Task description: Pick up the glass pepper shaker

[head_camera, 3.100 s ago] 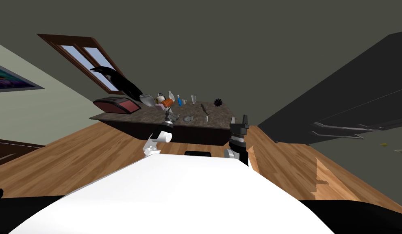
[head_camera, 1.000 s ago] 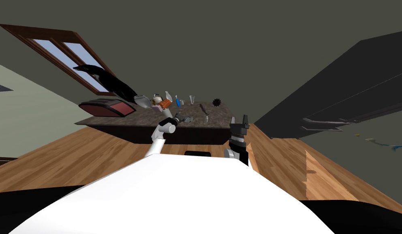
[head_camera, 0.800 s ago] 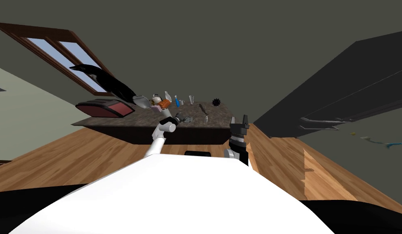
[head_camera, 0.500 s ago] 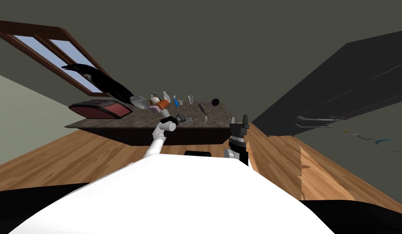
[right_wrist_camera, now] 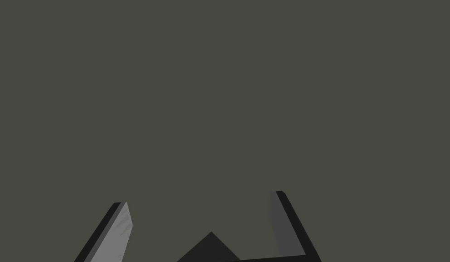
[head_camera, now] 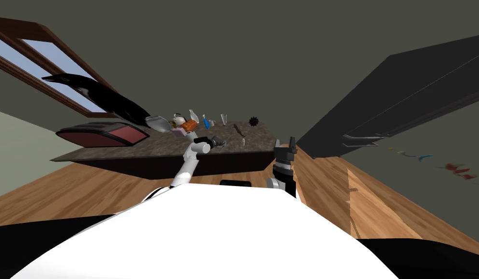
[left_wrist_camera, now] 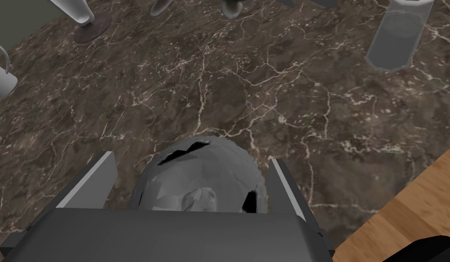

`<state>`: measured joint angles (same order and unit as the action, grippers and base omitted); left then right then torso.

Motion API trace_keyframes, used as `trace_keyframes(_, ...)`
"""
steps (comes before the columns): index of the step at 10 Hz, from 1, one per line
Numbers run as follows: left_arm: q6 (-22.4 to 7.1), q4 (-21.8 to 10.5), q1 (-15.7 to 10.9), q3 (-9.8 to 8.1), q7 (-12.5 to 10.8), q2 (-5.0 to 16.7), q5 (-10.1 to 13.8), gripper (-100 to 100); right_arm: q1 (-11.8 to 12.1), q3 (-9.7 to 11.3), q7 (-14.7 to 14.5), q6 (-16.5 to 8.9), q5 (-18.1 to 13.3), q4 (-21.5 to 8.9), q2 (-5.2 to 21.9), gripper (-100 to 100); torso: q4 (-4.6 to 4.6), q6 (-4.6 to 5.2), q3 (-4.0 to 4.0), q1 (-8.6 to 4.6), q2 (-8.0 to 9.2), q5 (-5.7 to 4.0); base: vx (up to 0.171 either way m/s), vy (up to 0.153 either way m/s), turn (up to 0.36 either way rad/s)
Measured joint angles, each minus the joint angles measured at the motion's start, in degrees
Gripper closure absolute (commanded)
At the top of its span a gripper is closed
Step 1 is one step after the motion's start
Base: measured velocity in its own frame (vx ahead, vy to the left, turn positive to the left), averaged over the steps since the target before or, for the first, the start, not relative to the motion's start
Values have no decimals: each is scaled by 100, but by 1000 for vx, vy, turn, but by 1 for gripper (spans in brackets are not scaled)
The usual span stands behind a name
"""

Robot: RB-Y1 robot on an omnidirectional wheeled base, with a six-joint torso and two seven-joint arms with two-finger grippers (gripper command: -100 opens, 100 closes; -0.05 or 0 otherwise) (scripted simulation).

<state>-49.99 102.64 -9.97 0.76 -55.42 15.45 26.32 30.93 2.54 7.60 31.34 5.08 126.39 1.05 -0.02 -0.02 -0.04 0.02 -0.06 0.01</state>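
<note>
Left claw (left_wrist_camera: 190,160) is spread open over a grey round lump (left_wrist_camera: 199,191) on the marbled counter (left_wrist_camera: 210,91), glass pepper shaker (left_wrist_camera: 399,38) standing well apart from it. Reach step I reckon, next it needs to slide across and straddle the shaker
</note>
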Motion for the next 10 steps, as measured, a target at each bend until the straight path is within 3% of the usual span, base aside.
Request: trace_keyframes(10,-1582,-478,-694,156,-738,456,487,-100,0,0,0,0,0,0,0,0,-1,2,-1,-6,-3,-1,24,6,-140)
